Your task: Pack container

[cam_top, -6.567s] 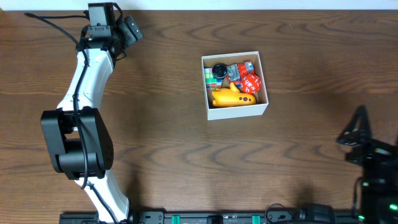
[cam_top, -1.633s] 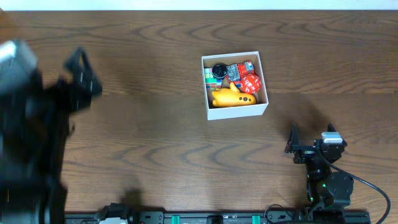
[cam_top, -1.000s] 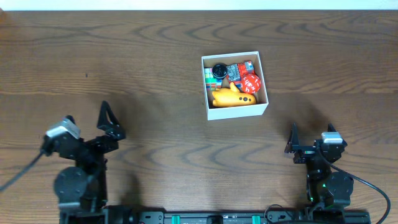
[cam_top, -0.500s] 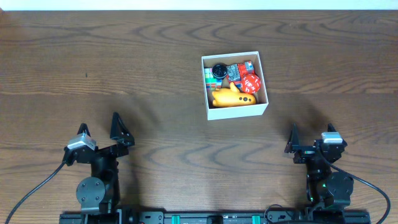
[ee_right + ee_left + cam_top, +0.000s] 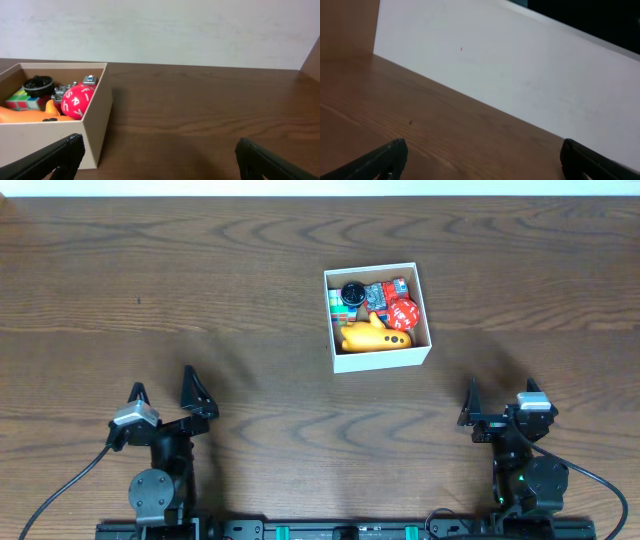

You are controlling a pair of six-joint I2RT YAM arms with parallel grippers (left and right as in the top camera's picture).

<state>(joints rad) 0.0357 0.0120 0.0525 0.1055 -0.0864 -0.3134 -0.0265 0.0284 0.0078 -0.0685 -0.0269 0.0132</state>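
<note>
- On the dark wooden table (image 5: pixel 250 300), a little right of centre and towards the far edge, the container (image 5: pixel 380 361) is sitting flat, well apart from both arms.
- It is a small square cardboard box, white outside and brown inside, holding a yellow toy (image 5: pixel 375 336), a red ball with white markings (image 5: pixel 403 312), a black round piece (image 5: pixel 352 293) and a multicoloured cube (image 5: pixel 337 304).
- Its open top is facing straight up. Being square, it is showing no real long axis, and its sides are lying slightly turned from the table's edges.
- It is probably handling as light and fairly stiff, though the thin walls are likely to flex under a pinch. A wall near its top rim looks like the best place to grip, and the loose toys may slide if it tips.
- The left gripper (image 5: pixel 165 394) is resting at the near left with its jaws spread wide, holding nothing.
- The right gripper (image 5: pixel 500 402) is resting at the near right, likewise spread and empty, and its camera is looking at the box's side wall (image 5: pixel 102 120).
</note>
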